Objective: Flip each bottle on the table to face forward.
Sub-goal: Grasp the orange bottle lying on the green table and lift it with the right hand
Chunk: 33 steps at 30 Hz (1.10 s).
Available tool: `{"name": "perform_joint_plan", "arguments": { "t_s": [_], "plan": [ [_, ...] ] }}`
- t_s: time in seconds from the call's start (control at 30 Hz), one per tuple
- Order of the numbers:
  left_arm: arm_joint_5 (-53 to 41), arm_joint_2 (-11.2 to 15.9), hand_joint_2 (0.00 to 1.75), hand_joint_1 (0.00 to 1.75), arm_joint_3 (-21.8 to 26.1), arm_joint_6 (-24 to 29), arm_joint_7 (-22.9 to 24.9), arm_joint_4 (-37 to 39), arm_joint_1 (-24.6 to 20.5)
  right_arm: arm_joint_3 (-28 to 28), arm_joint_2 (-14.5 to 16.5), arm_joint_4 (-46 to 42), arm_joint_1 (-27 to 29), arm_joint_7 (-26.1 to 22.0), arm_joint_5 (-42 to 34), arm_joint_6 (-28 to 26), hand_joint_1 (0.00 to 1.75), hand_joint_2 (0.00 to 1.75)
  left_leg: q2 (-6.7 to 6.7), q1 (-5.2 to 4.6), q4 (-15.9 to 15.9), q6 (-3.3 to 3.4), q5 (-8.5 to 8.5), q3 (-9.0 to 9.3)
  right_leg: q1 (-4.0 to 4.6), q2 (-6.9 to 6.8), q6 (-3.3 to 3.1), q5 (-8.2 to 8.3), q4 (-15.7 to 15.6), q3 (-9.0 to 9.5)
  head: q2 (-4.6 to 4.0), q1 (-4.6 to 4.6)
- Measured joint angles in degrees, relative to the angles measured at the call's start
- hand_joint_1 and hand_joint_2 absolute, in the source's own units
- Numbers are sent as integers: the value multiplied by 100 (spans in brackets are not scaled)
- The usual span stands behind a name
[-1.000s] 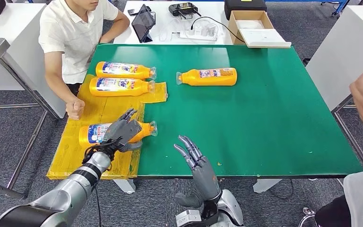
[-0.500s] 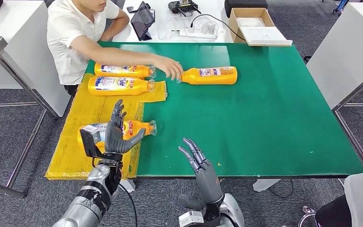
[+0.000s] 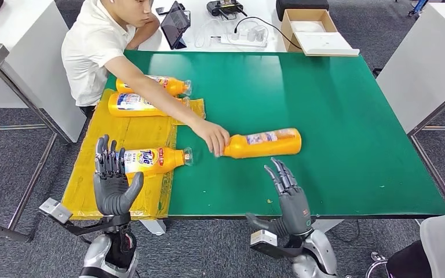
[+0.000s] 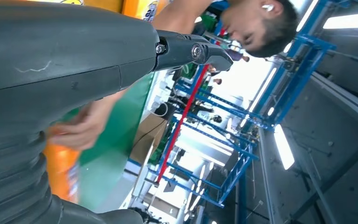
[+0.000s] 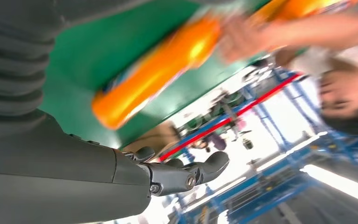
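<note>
Four orange bottles lie on their sides. The nearest bottle rests on the yellow mat with its printed label up, and my left hand stands open just in front of it, fingers raised, touching nothing. Two more bottles lie at the mat's far end. A person's hand holds the neck of the fourth bottle on the green table. My right hand is open just short of that bottle. The right wrist view shows that bottle blurred beyond my right hand.
The person in a white shirt sits at the table's far left, one arm reaching across the mat. A white table behind holds a tablet, cables and a cardboard box. Another white table stands to the right.
The person dragged the lone bottle from the far middle of the table toward my right hand. My left hand came off the near bottle and drew back. My right hand shifted right.
</note>
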Motion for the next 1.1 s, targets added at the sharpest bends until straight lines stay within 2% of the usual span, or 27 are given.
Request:
{"name": "perform_joint_plan", "arguments": {
  "t_s": [0.17,0.33,0.47,0.8,1.1],
  "plan": [
    [-154,31,175,0,-108,220,-92,-413,200,-298,-49,91,-2,113,227,-39,0,175,2,3,0,0,0,0,4,1,0,0,1,-2,0,-2],
    [-867,39,175,0,-269,1054,-294,-907,510,-530,-231,367,-145,529,851,-270,0,175,1,6,0,0,1,0,5,0,0,0,2,-1,0,-2],
    [-1114,66,175,0,-474,1380,-297,-1254,733,-716,-384,770,-408,598,1121,-253,0,175,1,2,0,0,1,-2,1,0,0,1,1,-1,0,0],
    [-1088,80,175,0,-952,1454,-288,-1231,592,-566,-435,2419,-1477,1114,1727,319,0,175,2,2,1,2,5,1,2,1,3,5,2,0,0,-2],
    [-1000,117,175,0,-1197,1454,-245,-1033,453,-383,-366,3418,-2141,1409,1727,637,0,175,3,3,2,2,5,5,3,1,3,4,1,2,-1,-2]
  ]
}}
